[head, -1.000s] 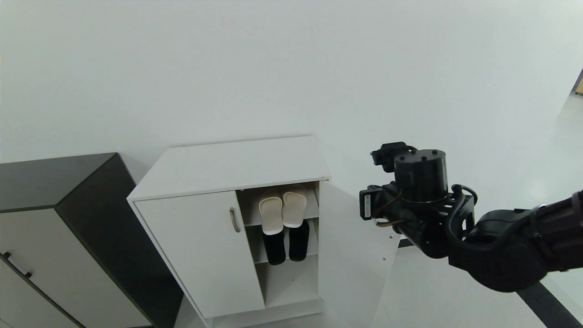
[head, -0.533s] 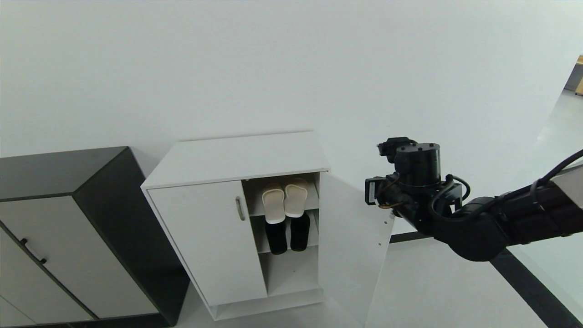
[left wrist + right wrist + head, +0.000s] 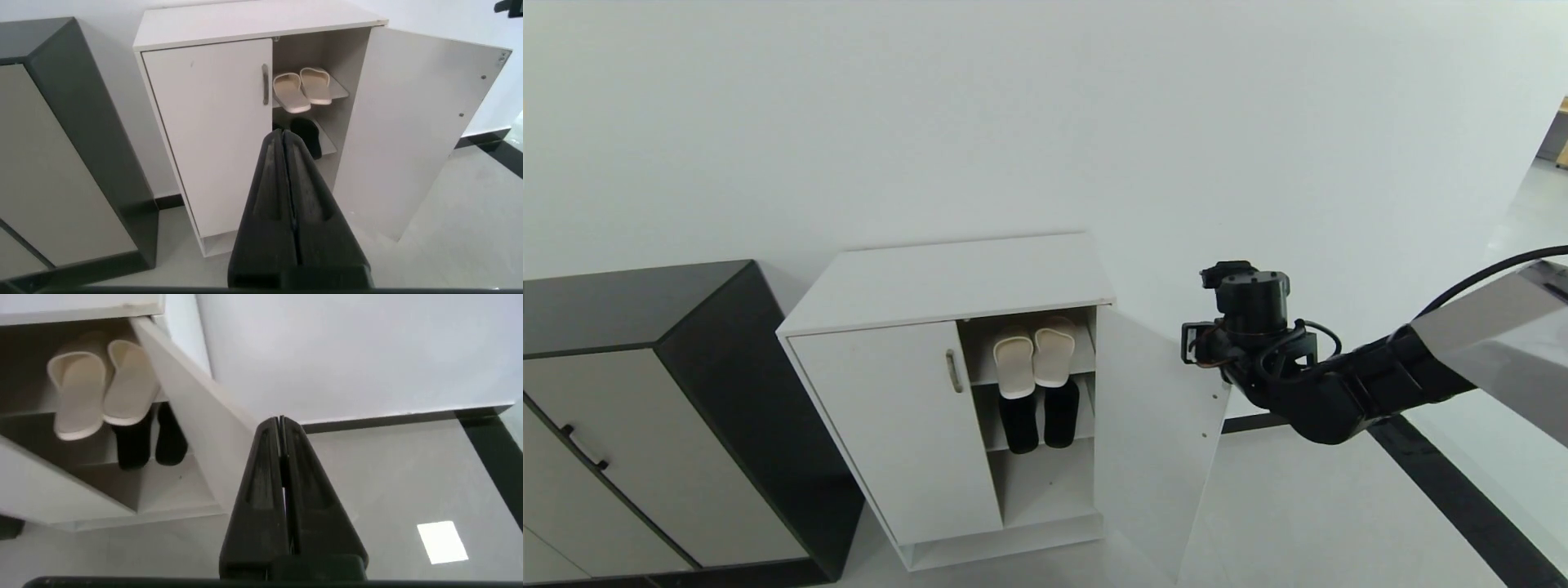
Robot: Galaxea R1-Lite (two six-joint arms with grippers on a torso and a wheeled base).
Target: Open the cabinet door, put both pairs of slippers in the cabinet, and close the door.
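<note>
The white cabinet (image 3: 947, 278) stands against the wall with its left door (image 3: 890, 433) closed and its right door (image 3: 1152, 425) swung wide open. A white pair of slippers (image 3: 1033, 359) lies on the top shelf, a black pair (image 3: 1037, 420) on the shelf below. My right arm's wrist (image 3: 1250, 327) hovers by the open door's upper outer corner, on its outside. My right gripper (image 3: 282, 425) is shut and holds nothing, with the door (image 3: 196, 416) edge-on beside it. My left gripper (image 3: 283, 135) is shut and empty, held back in front of the cabinet.
A dark cabinet (image 3: 645, 392) with light doors stands close on the white cabinet's left. A black stripe (image 3: 1445, 482) crosses the pale floor at the right. The bottom shelf (image 3: 1041, 490) holds nothing. Open floor lies right of the door.
The head camera has shifted, moving the whole scene up. My right arm has stretched farther out toward the open door's outer edge. Slippers and door have kept their places.
</note>
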